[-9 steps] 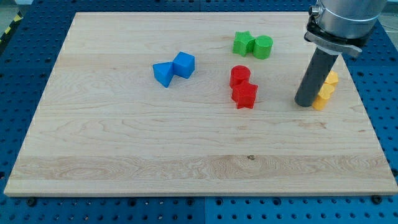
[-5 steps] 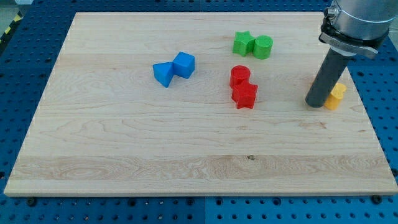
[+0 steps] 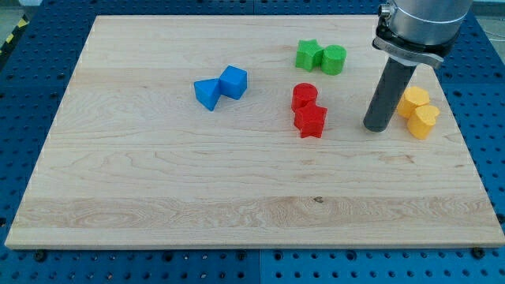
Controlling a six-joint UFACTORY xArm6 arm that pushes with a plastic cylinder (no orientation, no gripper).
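Wooden board [image 3: 158, 181] lies on a blue perforated table [image 3: 489, 95]. The dark rod comes down from the view's top right; my tip [image 3: 376, 128] rests on the board in the right half, bare wood all round it. No jaws on this tool, only the plain rod, and it has hold of nothing.

Nearest to my tip: two yellow blocks just to the view's right. The yellow hexagonal block sits a little higher in the view, close beside the rod's shaft with no wood showing between. The second yellow block [image 3: 424, 121] (shape looks heart-like, not certain) touches the hexagonal block on its lower right side. My tip is near both but touches neither.

To the view's left of my tip: red cylinder [image 3: 304, 96] with a red star [image 3: 311, 121] pressed against it from below, the pair set apart from the tip.

Toward the view's top, left of the rod: green star [image 3: 308, 54] and green cylinder [image 3: 334, 59], side by side and touching.

Further to the view's left, near the board's middle: blue cube [image 3: 233, 81] touching a second blue block [image 3: 207, 94] (wedge-like, exact shape unclear), well apart from my tip.
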